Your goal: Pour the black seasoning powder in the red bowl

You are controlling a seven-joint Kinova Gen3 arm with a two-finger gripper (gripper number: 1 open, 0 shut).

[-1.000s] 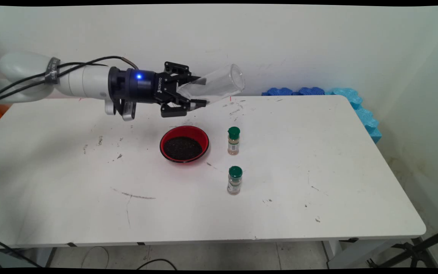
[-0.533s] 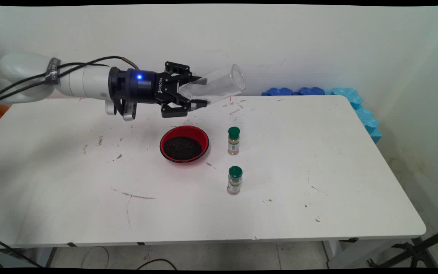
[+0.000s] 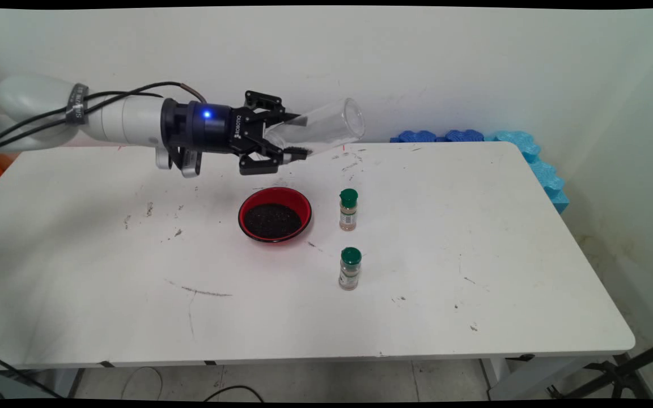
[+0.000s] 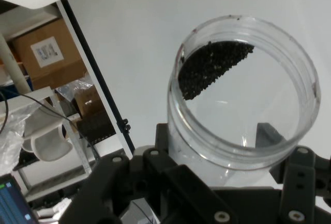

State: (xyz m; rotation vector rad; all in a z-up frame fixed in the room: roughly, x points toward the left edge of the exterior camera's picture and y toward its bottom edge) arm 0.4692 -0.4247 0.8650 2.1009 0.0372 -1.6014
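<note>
Main view, glass jar: the clear glass jar (image 3: 326, 127) lies nearly level in the air, mouth to the right and slightly up, above the table's (image 3: 474, 238) far part.
Main view, arm: reaches in level from the left; gripper (image 3: 297, 136) clamped on the jar's base end.
Main view, below: red bowl (image 3: 275, 214) of dark grains; two green-capped spice bottles (image 3: 348, 209) (image 3: 350, 268) beside it.
Hand view, jar: dark grains (image 4: 212, 66) cling inside the jar (image 4: 243, 94); fingers (image 4: 269, 135) grasp it.

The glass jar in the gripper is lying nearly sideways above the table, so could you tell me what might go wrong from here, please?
1. The jar is tilted, mouth up and to the right. The hand view shows dark grains inside; tipped lower, they could miss the red bowl and land on the table.
2. The gripper grips smooth glass near the base; it might slip.
3. Two spice bottles stand right of the bowl; a low sweep could topple them.
</note>
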